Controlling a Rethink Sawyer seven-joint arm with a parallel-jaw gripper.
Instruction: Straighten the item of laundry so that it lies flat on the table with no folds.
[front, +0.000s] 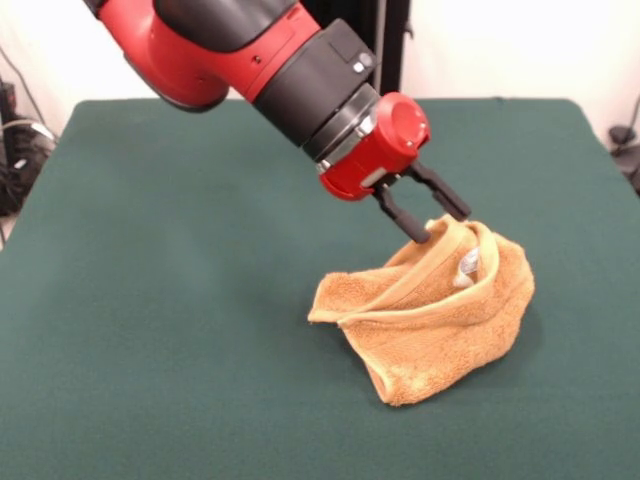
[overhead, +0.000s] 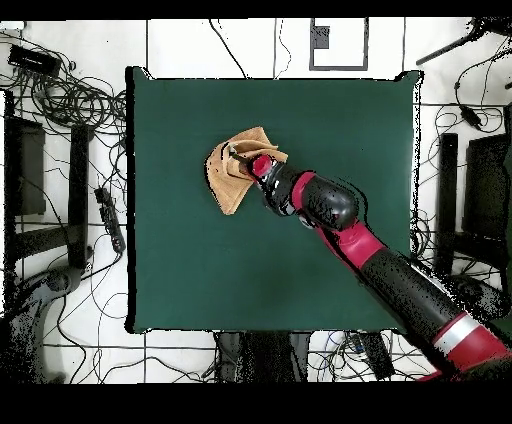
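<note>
The tool (front: 437, 222) comes down at a slant from the red and black arm (front: 250, 55), and its two dark fingers (front: 402, 216) are spread open at the upper hem of the towel (front: 430, 315), near the flat woven band where the cloth peaks. That edge is lifted off the tabletop (front: 180, 300), so the towel stands up like a small tent: one side drapes down toward the front of the tabletop, another flap spreads out low to the side away from the tool, and the band curves along the open rim between them. A small white tag (front: 466, 266) shows just inside the raised fold, close below the fingers. The lower part of the cloth rests on the green felt in a bunched heap, folded over itself and far from flat.

From above, the towel (overhead: 235, 170) shows as a crumpled orange wedge with the tool (overhead: 250, 165) over its edge nearest the arm (overhead: 400, 280), which stretches diagonally across the tabletop (overhead: 200, 260) from one corner. The towel lies inside the tabletop's borders, with broad green felt on every side of it. Cables (overhead: 60, 90) trail over the floor beyond the tabletop's edges.
</note>
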